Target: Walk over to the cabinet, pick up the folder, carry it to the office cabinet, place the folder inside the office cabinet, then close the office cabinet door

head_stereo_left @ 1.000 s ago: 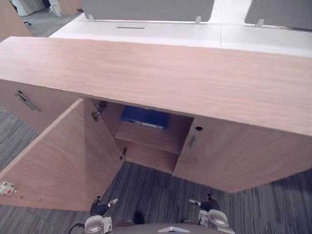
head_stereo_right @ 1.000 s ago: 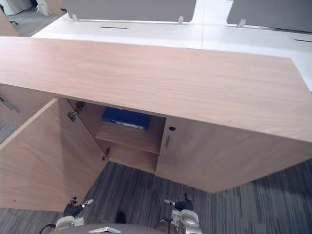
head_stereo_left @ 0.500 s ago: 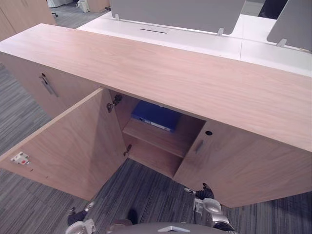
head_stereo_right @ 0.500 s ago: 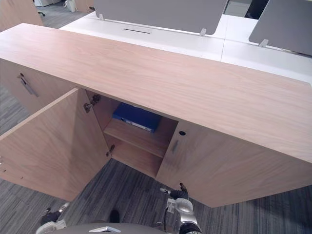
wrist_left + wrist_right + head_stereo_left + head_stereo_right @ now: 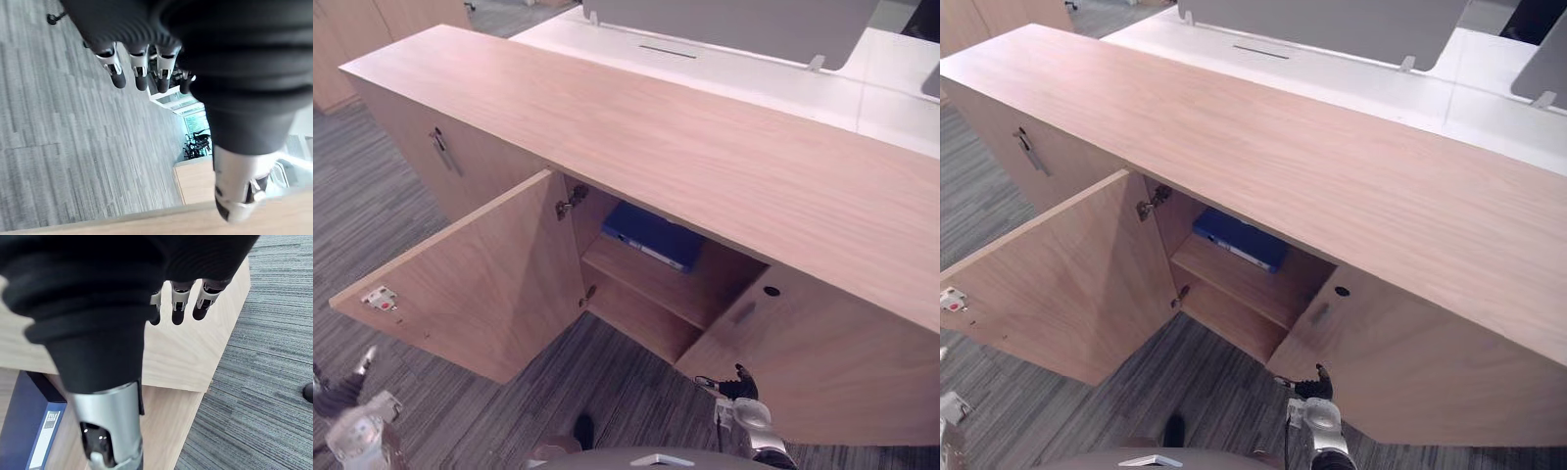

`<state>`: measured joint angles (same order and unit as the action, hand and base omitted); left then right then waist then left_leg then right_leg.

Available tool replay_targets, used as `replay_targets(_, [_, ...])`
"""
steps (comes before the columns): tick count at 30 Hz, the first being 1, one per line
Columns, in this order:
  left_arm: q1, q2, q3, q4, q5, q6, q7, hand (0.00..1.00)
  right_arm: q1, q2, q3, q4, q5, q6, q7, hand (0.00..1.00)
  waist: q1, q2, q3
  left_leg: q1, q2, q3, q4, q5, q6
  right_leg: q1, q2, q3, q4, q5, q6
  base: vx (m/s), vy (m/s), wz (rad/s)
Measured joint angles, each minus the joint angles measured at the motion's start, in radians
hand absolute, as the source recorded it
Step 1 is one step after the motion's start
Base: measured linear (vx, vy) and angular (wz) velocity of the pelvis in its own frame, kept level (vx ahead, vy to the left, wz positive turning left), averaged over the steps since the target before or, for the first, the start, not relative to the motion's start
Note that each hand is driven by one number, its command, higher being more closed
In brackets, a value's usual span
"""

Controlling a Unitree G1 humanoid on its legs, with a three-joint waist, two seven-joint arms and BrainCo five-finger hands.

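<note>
One folder (image 5: 651, 236), seemingly unmoved, inside cabinet (image 5: 705, 147)

Both eye views: high in front of cabinet (image 5: 724, 166), looking down, sharing its top and open door (image 5: 480, 284). Right wrist view: close, facing cabinet interior, folder (image 5: 29, 421). Left wrist view: low, across carpet (image 5: 58, 147) beside cabinet.

Grey striped carpet (image 5: 362, 196), white desks (image 5: 754, 73) behind

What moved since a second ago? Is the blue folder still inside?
The camera swung, so the whole picture shifted. The left hand swung out to the robot's left; nothing was grabbed or let go. The blue folder still lies on the shelf inside the cabinet, door still open; the right hand stays low.
</note>
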<state>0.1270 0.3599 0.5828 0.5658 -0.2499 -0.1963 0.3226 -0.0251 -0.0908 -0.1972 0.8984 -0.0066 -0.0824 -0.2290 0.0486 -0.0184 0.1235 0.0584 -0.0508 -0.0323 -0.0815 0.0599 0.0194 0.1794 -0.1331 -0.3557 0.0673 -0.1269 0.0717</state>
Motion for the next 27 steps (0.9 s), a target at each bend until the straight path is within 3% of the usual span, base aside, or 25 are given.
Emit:
replay_targets(6, [-0.008,0.028,-0.012,-0.006,0.020,-0.002,0.001,0.00,-0.018,0.000,0.029,0.000,0.000,-0.001,0.000,0.00,0.006,-0.016,-0.004,0.026,0.017,0.030,0.000,-0.001,-0.002,0.014,0.011,0.061,0.002,0.025,-0.032,0.02,-0.011,-0.04])
replay_targets(12, [-0.033,0.076,-0.046,-0.006,0.047,-0.002,-0.012,0.00,-0.012,0.000,0.031,0.007,0.001,-0.001,0.002,0.00,0.005,-0.015,-0.003,0.026,0.030,0.050,-0.006,0.000,-0.004,0.003,0.019,0.083,0.003,0.030,-0.029,-0.10,-0.025,-0.14])
replay_targets(15, [-0.039,0.087,-0.080,-0.006,0.060,-0.001,-0.038,0.00,-0.002,0.000,0.038,0.021,0.001,0.000,0.004,0.00,0.003,-0.015,0.001,0.019,0.024,0.063,-0.007,0.004,-0.015,-0.012,0.014,0.107,0.002,0.011,-0.002,-0.21,-0.032,-0.21])
replay_targets(20, [-0.056,0.086,-0.126,-0.004,0.080,0.000,-0.087,0.00,0.043,-0.003,0.036,0.021,0.001,0.004,0.008,0.00,-0.016,-0.011,0.004,0.013,0.039,0.065,-0.007,0.016,-0.022,-0.017,0.032,0.122,-0.014,-0.002,0.002,-0.15,-0.018,0.01])
replay_targets(27, [-0.053,0.070,-0.195,-0.003,0.099,0.001,-0.112,0.00,0.058,-0.005,0.036,0.021,0.001,0.004,0.010,0.00,-0.015,-0.012,0.004,0.009,0.033,0.083,-0.007,0.014,-0.019,-0.018,0.031,0.154,-0.028,-0.002,0.002,0.00,0.001,-0.01])
